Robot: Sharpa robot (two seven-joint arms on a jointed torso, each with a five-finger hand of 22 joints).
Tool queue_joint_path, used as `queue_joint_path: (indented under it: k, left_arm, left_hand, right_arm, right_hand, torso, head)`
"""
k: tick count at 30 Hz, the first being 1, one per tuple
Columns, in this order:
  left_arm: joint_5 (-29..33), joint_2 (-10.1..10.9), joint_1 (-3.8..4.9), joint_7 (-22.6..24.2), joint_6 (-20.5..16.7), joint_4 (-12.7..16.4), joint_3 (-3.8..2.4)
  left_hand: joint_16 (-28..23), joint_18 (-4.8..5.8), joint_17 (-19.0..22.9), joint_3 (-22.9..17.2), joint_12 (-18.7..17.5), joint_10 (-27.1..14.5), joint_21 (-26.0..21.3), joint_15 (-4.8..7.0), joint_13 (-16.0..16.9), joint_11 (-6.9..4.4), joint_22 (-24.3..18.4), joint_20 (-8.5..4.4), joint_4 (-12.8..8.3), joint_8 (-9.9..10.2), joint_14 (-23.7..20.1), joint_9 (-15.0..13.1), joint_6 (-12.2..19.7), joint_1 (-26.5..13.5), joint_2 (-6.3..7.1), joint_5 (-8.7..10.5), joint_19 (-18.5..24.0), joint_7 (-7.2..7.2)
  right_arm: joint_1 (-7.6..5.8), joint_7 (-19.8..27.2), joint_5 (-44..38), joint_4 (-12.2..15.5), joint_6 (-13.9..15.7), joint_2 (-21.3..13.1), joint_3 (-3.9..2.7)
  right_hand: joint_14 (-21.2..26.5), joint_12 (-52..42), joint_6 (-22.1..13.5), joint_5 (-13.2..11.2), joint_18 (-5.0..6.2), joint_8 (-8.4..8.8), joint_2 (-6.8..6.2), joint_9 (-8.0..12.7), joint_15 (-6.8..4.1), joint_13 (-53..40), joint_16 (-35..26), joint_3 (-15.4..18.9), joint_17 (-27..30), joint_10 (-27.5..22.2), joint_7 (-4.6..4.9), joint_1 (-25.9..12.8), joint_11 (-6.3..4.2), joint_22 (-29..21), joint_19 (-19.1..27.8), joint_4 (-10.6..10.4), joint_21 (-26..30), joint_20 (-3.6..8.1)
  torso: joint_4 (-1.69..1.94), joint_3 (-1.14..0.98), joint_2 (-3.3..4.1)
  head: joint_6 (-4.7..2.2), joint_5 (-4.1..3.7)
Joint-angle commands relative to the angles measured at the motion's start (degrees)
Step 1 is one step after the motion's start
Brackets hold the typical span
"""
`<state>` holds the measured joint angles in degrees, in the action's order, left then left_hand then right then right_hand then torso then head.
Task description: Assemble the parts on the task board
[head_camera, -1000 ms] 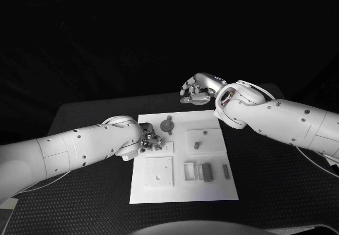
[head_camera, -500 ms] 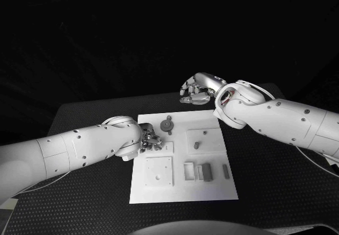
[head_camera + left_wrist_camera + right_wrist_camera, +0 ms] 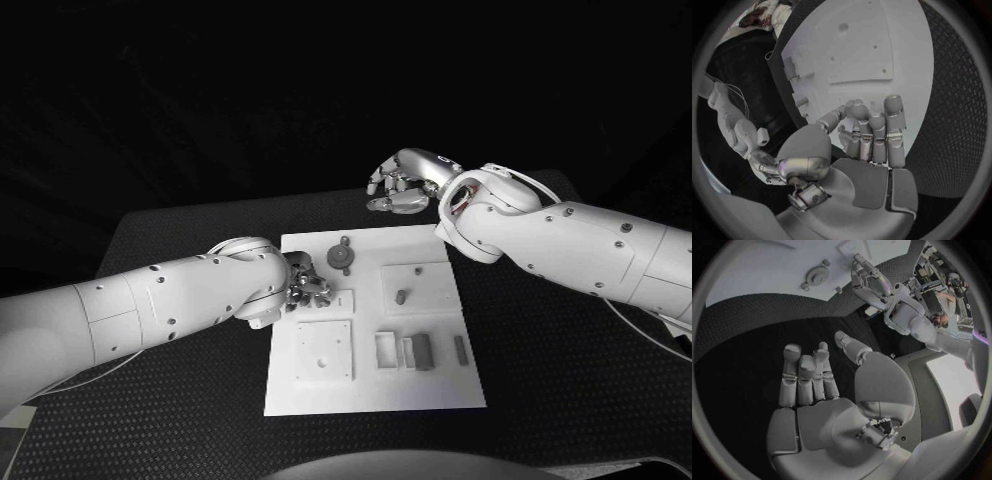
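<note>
Two arms: smooth white shells with small dark screws, each ending in a silver metal hand.
Surface: black table (image 3: 173, 225) with a fine woven, dimpled texture.
Task board: flat white rectangular plate (image 3: 433, 385) in the middle of the surface, matte, carrying shallow raised square plates and small screw holes.
Parts: small grey pieces on the board; a round disc with a stub (image 3: 340, 256) sits near the far edge, a short upright peg (image 3: 400, 296) stands on a square plate on the right side, and a row of narrow rectangular blocks (image 3: 420, 351) lies toward the near edge.
Left hand (image 3: 304, 281): over the board's left edge, just beside the round disc; in the left wrist view its fingers (image 3: 873, 131) are curled in together toward the thumb, and nothing shows between them.
Right hand (image 3: 404, 181): above the dark surface beyond the board's far edge, apart from the parts; in the right wrist view its fingers (image 3: 804, 377) are partly curled side by side, thumb apart, holding nothing.
</note>
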<state>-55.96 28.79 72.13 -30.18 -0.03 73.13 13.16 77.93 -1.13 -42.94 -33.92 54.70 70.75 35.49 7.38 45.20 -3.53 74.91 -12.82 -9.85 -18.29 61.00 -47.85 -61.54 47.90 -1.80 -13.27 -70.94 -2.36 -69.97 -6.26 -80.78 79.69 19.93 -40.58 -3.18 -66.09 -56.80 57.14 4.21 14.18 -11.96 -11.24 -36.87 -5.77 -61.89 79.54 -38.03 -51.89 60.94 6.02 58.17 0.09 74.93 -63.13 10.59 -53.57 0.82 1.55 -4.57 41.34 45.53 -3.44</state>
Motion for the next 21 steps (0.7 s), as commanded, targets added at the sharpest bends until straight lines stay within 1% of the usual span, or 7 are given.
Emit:
queue_joint_path:
  k: [1,2,3,4,7,13,21]
  left_arm:
    - [0.4,-0.1,-0.08,0.3,0.7,0.0,0.03]
    - [0.5,-0.1,-0.08,0.4,0.7,0.0,0.03]
    - [0.5,-0.1,-0.08,0.4,0.7,0.0,0.03]
    - [0.5,-0.1,-0.08,0.4,0.8,0.0,0.03]
    - [0.5,-0.1,-0.08,0.5,0.9,0.0,0.03]
    - [0.5,-0.1,-0.07,0.5,1.0,0.0,0.03]
    - [0.5,0.0,-0.07,0.4,1.1,0.0,0.03]
  left_hand:
    - [0.2,-1.02,0.2,0.3,0.4,-0.9,0.3,2.77,-0.1,-0.83,1.2,-2.61,0.5,0.3,1.4,-10.2,-0.7,-0.4,1.36,0.35,-1.7,0.43]
    - [0.3,-1.02,0.3,0.7,0.5,-0.9,0.3,2.75,-0.2,-0.8,1.2,-2.61,0.7,0.4,1.4,-10.2,-0.7,-0.7,1.62,0.32,-1.7,0.42]
    - [0.5,-1.03,0.5,2.7,0.6,-1.0,0.4,2.62,-0.3,-0.75,1.2,-2.61,0.0,0.5,1.2,-10.3,-0.6,-1.7,1.11,-1.78,-1.6,0.33]
    - [0.6,-1.08,0.6,3.9,0.7,-1.1,0.4,2.69,-0.4,-0.79,1.2,-2.61,-0.6,0.6,1.2,-10.3,-0.6,-2.0,0.81,-1.9,-1.5,0.32]
    - [0.7,-1.12,0.8,4.8,0.8,-1.2,0.4,2.74,-0.6,-0.79,1.2,-2.61,-0.9,0.7,1.1,-10.3,-0.6,-2.3,1.28,-1.74,-1.4,0.37]
    - [0.8,-1.17,1.1,5.4,1.0,-1.2,0.4,2.78,-0.8,-0.82,1.1,-2.63,-0.8,0.9,1.0,-10.3,-0.6,-2.6,2.18,-1.47,-1.4,0.41]
    - [0.9,-1.22,1.2,5.4,1.0,-1.2,0.4,2.81,-0.9,-0.86,1.1,-2.67,-0.8,0.9,1.1,-10.3,-0.7,-2.4,2.42,-1.45,-1.4,0.44]
  right_arm:
    - [-0.01,0.3,0.1,0.2,-0.7,0.0,-0.05]
    - [-0.01,0.3,0.1,0.2,-0.7,0.0,-0.05]
    - [-0.01,0.3,0.1,0.2,-0.7,0.0,-0.05]
    - [-0.01,0.3,0.1,0.2,-0.7,0.0,-0.05]
    - [-0.01,0.3,0.1,0.2,-0.7,0.0,-0.05]
    - [-0.01,0.3,0.1,0.2,-0.8,0.0,-0.05]
    - [-0.01,0.3,0.1,0.3,-0.8,0.0,-0.05]
  right_hand:
    - [0.3,0.0,0.2,0.1,0.82,-0.1,0.04,0.1,-0.12,0.1,-0.3,0.1,0.1,-0.1,0.46,0.2,0.06,0.7,-0.1,0.0,0.3,0.03]
    - [0.3,0.0,0.2,0.1,0.82,-0.1,0.04,0.1,-0.12,0.1,-0.3,0.1,0.1,-0.1,0.46,0.2,0.06,0.7,-0.1,0.0,0.3,0.03]
    - [0.3,0.0,0.2,0.1,0.82,-0.1,0.04,0.1,-0.12,0.1,-0.3,0.1,0.1,-0.1,0.46,0.2,0.06,0.7,-0.1,0.0,0.3,0.03]
    - [0.3,0.0,0.2,0.1,0.82,-0.1,0.04,0.1,-0.12,0.1,-0.3,0.1,0.1,-0.1,0.46,0.2,0.06,0.7,-0.1,0.0,0.3,0.03]
    - [0.3,0.0,0.2,0.1,0.82,-0.1,0.04,0.1,-0.12,0.1,-0.3,0.1,0.1,-0.1,0.46,0.2,0.06,0.7,-0.1,0.0,0.3,0.03]
    - [0.3,0.0,0.2,0.1,0.82,-0.1,0.02,0.1,-0.12,0.1,-0.3,0.1,0.1,-0.1,0.46,0.2,0.06,0.7,-0.1,0.0,0.3,0.02]
    - [0.3,0.0,0.2,0.1,0.82,-0.1,0.02,0.1,-0.12,0.1,-0.3,0.1,0.1,-0.1,0.46,0.2,0.06,0.7,-0.1,-0.1,0.3,0.01]
  torso:
    - [0.03,0.01,0.01]
    - [0.04,0.01,0.02]
    - [0.04,0.01,0.02]
    - [0.03,0.02,0.02]
    - [0.03,0.02,0.01]
    - [-0.01,0.02,0.0]
    - [-0.01,0.01,0.01]
  head:
    - [0.02,-0.03]
    - [0.04,-0.04]
    - [0.04,-0.04]
    - [0.04,-0.03]
    - [0.03,-0.01]
    - [0.08,-0.01]
    - [0.1,-0.01]
